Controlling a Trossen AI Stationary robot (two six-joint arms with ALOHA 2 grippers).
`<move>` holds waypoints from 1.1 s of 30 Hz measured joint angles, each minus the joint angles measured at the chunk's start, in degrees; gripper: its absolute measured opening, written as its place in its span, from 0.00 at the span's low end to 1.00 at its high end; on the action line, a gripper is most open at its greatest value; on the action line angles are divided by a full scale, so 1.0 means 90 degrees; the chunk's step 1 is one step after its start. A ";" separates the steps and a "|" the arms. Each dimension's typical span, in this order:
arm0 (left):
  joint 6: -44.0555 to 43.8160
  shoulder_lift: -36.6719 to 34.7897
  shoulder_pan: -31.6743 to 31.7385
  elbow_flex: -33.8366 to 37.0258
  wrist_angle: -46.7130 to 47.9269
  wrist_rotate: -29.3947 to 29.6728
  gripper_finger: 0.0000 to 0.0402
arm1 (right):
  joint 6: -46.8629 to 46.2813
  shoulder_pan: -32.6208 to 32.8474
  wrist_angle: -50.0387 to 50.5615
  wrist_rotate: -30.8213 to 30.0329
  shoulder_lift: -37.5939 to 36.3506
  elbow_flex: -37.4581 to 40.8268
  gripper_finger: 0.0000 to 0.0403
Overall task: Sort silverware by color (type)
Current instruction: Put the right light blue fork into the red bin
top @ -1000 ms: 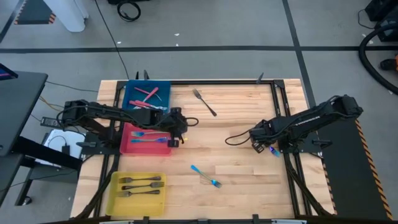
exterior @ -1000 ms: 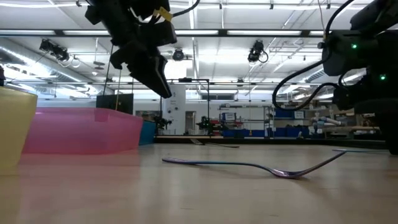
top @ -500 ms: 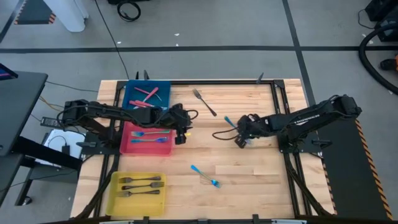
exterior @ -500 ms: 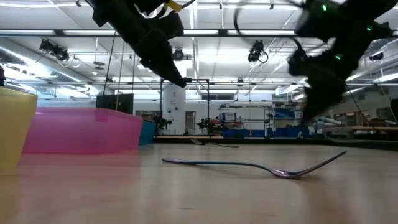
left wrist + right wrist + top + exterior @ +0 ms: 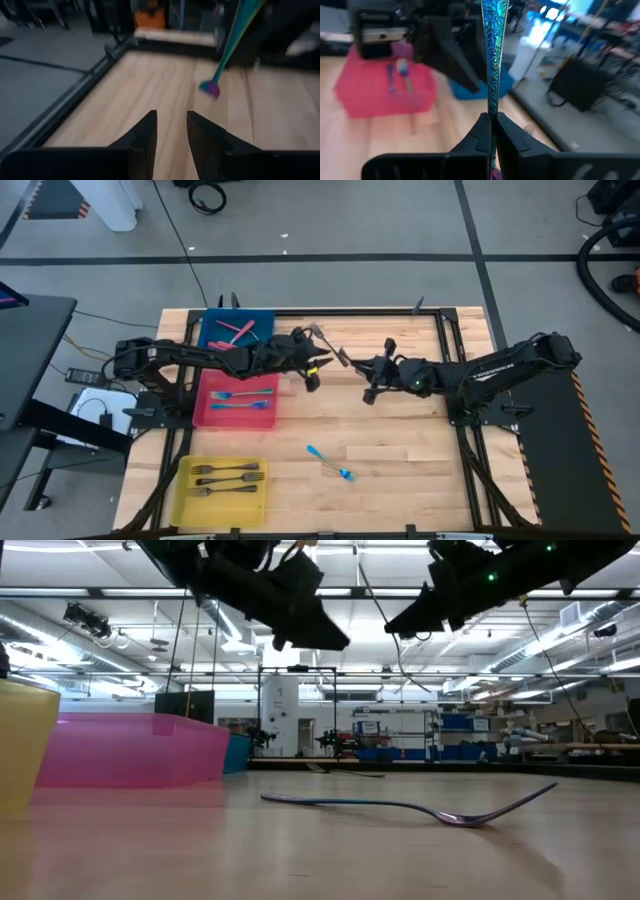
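My right gripper (image 5: 372,375) hangs above the middle of the table, shut on a blue-teal patterned fork (image 5: 492,45). That fork also shows in the left wrist view, fork (image 5: 232,40), just ahead of my left gripper. My left gripper (image 5: 314,372) is open and empty, raised beside the pink bin's far right corner and facing my right gripper. Another blue fork (image 5: 331,462) lies flat on the wood near the front. A dark metal fork (image 5: 328,343) lies toward the far side. My right gripper pinches the blue fork's patterned handle (image 5: 492,107) between its two fingertips (image 5: 481,125). The fingers come about level from the table's right. Most of the handle stands out beyond the fingertips, and the fork is lifted clear of the table.
Three bins stand along the left: a blue bin (image 5: 262,320) with red forks, a pink bin (image 5: 208,418) with blue forks, and a yellow bin (image 5: 190,498) with dark forks. A black frame borders the wooden table (image 5: 400,470).
My right gripper has carried the blue fork from the table's right edge toward the middle, rising and turning. My left gripper has moved away from the pink bin toward the right and far side, up toward the right gripper.
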State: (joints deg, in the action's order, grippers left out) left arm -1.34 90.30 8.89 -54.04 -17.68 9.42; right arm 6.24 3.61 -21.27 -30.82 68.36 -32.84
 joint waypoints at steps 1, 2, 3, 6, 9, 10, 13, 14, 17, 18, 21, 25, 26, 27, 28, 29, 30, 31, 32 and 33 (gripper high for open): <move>-0.0102 0.0029 0.0014 0.0000 -0.0195 0.0001 0.26 | 0.0093 -0.0022 -0.0114 -0.0087 0.0000 0.0000 0.03; -0.0142 0.0066 0.0026 0.0007 -0.0424 0.0001 0.26 | 0.0142 -0.0056 -0.0201 -0.0162 0.0000 0.0000 0.03; -0.0152 0.0119 0.0037 0.0006 -0.0740 -0.0001 0.26 | 0.0154 -0.0090 -0.0250 -0.0242 0.0000 0.0000 0.03; -0.0165 0.0194 0.0036 0.0003 -0.1313 -0.0001 0.26 | 0.0158 -0.0163 -0.0367 -0.0397 0.0000 -0.0002 0.03; -0.0193 0.0257 0.0027 0.0003 -0.1778 -0.0006 0.26 | 0.0128 -0.0174 -0.0397 -0.0670 0.0000 -0.0002 0.03; -0.0297 0.0268 0.0026 0.0004 -0.1931 -0.0006 0.26 | 0.0122 -0.0174 -0.0407 -0.0739 0.0000 -0.0002 0.03; -0.0496 0.0270 0.0031 0.0005 -0.2210 -0.0004 0.26 | 0.0121 -0.0183 -0.0429 -0.0805 0.0000 -0.0002 0.03; -0.0500 0.0270 0.0031 0.0004 -0.2265 -0.0007 0.26 | 0.0121 -0.0179 -0.0446 -0.0800 0.0000 -0.0002 0.03; -0.0568 0.0270 0.0032 0.0005 -0.2498 -0.0389 0.26 | 0.0119 -0.0199 -0.0459 -0.0781 0.0000 -0.0002 0.03; -0.0630 0.0270 0.0036 0.0003 -0.2571 -0.0602 0.26 | 0.0118 -0.0213 -0.0484 -0.0758 0.0000 -0.0002 0.03; -0.0658 0.0270 0.0031 0.0003 -0.2676 -0.0802 0.26 | 0.0119 -0.0247 -0.0508 -0.0729 0.0000 -0.0005 0.03; -0.0664 0.0270 0.0078 0.0003 -0.2841 -0.0807 0.26 | 0.0118 -0.0256 -0.0598 -0.0583 -0.0002 -0.0005 0.03; -0.0666 0.0270 0.0088 0.0003 -0.2826 -0.0797 0.26 | 0.0121 -0.0256 -0.0624 -0.0569 -0.0002 -0.0005 0.03; -0.0666 0.0270 0.0123 0.0003 -0.2815 -0.0795 0.26 | 0.0140 -0.0256 -0.0656 -0.0554 -0.0002 -0.0005 0.03; -0.0672 0.0270 0.0152 0.0003 -0.2817 -0.0793 0.26 | 0.0148 -0.0260 -0.0687 -0.0488 -0.0003 -0.0005 0.03; -0.0723 0.0270 0.0191 -0.0006 -0.2818 -0.0793 0.26 | 0.0148 -0.0279 -0.0694 -0.0411 -0.0005 -0.0005 0.03; -0.0807 0.0270 0.0229 -0.0047 -0.2739 -0.0800 0.26 | 0.0149 -0.0295 -0.0696 -0.0343 -0.0005 -0.0005 0.03; -0.0856 0.0270 0.0271 -0.0127 -0.2605 -0.0802 0.26 | 0.0155 -0.0316 -0.0705 -0.0284 -0.0005 -0.0005 0.03; -0.0900 0.0270 0.0304 -0.0217 -0.2463 -0.0809 0.26 | 0.0155 -0.0338 -0.0731 -0.0244 -0.0005 -0.0005 0.03; -0.0895 0.0270 0.0326 -0.0312 -0.2335 -0.0844 0.26 | 0.0158 -0.0360 -0.0734 -0.0243 -0.0005 -0.0005 0.03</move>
State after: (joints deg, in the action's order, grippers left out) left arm -9.40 92.73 11.82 -56.85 -38.70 1.82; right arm 7.66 0.37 -27.87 -33.01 68.31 -32.88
